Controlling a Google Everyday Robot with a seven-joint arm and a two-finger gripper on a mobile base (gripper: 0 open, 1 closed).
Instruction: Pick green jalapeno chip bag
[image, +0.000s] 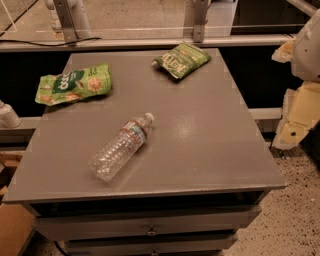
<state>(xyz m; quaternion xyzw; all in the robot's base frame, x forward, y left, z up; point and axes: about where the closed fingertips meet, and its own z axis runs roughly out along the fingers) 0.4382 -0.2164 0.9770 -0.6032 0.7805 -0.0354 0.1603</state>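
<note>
The green jalapeno chip bag (181, 60) is a small crinkled olive-green bag with pale block lettering. It lies flat near the far edge of the grey table (210, 145), right of centre. My gripper (298, 117) is the pale part of the arm at the right edge of the view. It hangs beyond the table's right side, well to the right of the bag and nearer than it, and holds nothing that I can see.
A larger bright lime-green bag (75, 84) lies at the far left of the table. A clear plastic water bottle (121, 146) lies on its side near the middle. A rail (150, 42) runs behind the table. Drawers (150, 225) sit below the front edge.
</note>
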